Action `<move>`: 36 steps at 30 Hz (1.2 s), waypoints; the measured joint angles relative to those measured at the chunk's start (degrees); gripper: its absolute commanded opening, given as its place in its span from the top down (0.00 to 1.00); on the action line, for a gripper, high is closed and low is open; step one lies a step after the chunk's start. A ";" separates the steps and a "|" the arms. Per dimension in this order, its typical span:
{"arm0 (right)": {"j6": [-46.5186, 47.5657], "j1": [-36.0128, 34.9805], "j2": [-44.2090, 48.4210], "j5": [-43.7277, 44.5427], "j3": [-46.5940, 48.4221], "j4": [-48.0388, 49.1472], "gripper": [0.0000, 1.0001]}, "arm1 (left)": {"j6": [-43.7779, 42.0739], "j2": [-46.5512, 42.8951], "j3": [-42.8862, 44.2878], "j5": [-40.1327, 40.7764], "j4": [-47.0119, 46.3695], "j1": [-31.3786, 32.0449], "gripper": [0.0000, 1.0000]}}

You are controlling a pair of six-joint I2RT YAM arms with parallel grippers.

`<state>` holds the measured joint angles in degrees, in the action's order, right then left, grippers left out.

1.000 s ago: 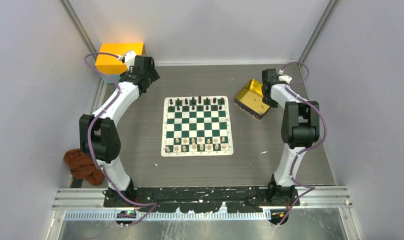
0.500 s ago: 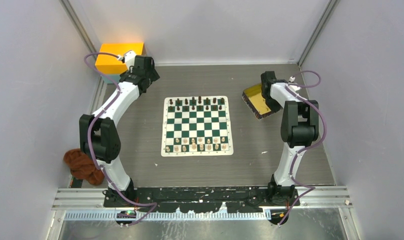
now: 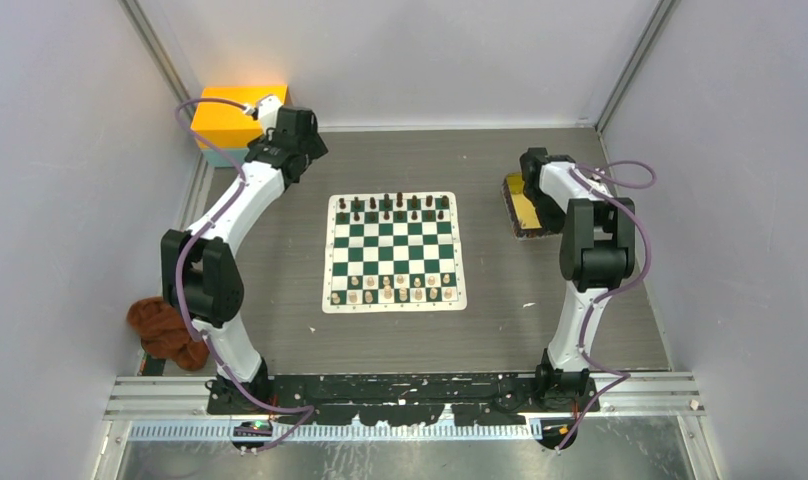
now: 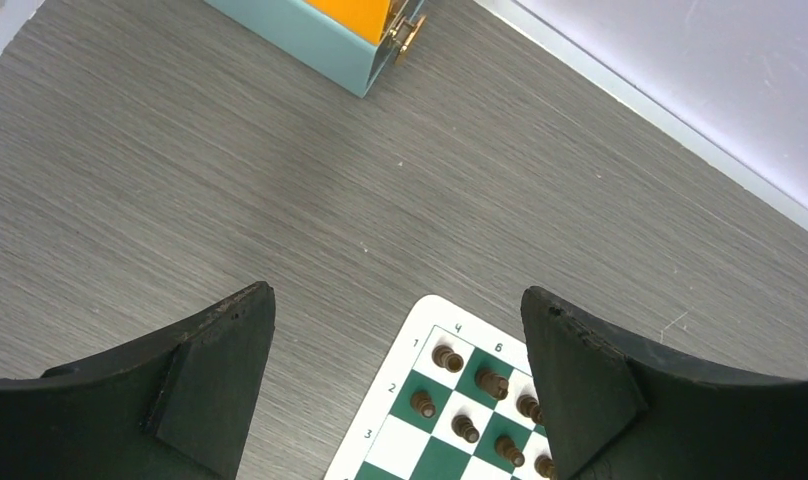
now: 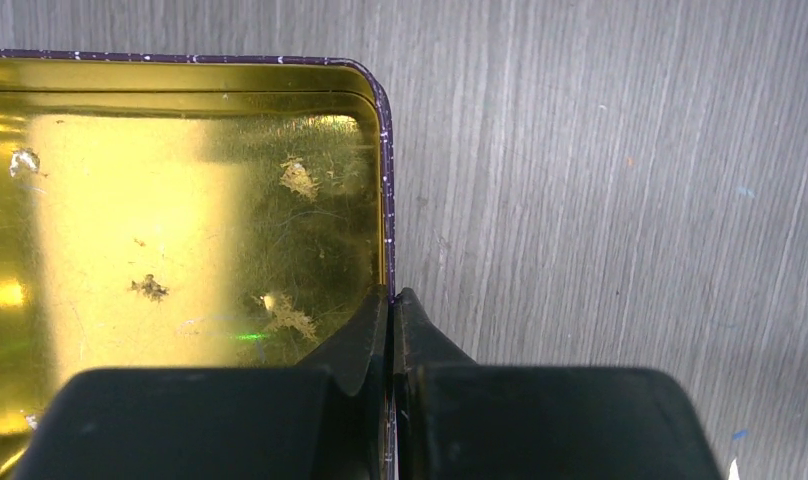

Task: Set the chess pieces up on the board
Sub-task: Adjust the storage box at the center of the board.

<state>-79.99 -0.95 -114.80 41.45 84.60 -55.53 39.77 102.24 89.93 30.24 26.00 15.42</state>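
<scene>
The board (image 3: pixel 395 304) lies flat in the middle of the table. Dark chess pieces (image 3: pixel 395 208) fill its two far rows and pale ones (image 3: pixel 392 290) its two near rows. My left gripper (image 3: pixel 300 150) hangs open above bare table off the board's far left corner. In the left wrist view, dark pieces (image 4: pixel 447 357) stand on the corner squares between and below my fingers (image 4: pixel 235 330), which touch nothing. My right gripper (image 5: pixel 391 292) is shut on the side wall of the gold tray (image 5: pixel 180 200), one finger inside and one outside. No pieces show in the tray.
The gold tray (image 3: pixel 520 205) sits right of the board, partly hidden under my right arm. An orange box on a teal base (image 3: pixel 230 115) stands in the far left corner. A brown cloth (image 3: pixel 165 332) lies at the left edge. Grey walls enclose the table.
My right gripper has swung the gold tray round and drawn it rightward, away from the board. The left gripper has shifted slightly toward the far side.
</scene>
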 measured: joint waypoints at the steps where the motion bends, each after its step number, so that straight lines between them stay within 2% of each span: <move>1: -1.64 0.00 -0.42 0.26 0.57 -1.25 1.00 | -0.13 0.00 0.28 0.15 0.04 0.20 0.07; 14: -16.48 -0.20 -4.85 1.75 6.08 -13.05 1.00 | -3.04 0.44 3.74 2.34 2.56 2.16 0.07; 25: -19.58 -0.24 -5.57 2.23 6.69 -15.37 1.00 | -4.24 0.44 4.79 4.28 4.31 4.00 0.07; 28: -17.90 -0.39 -4.98 3.30 5.55 -13.68 1.00 | -4.20 0.42 4.59 4.66 4.17 4.09 0.07; 34: -9.66 -0.22 4.13 4.02 -7.76 1.70 0.99 | -3.72 0.39 3.45 4.70 3.76 4.09 0.07; 36: -6.71 -0.09 5.14 3.96 -9.11 4.39 0.99 | -3.48 0.39 3.21 4.68 3.26 4.09 0.07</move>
<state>-86.70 -1.04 -109.67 45.41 75.48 -51.13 36.29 102.63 93.14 34.92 29.26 19.51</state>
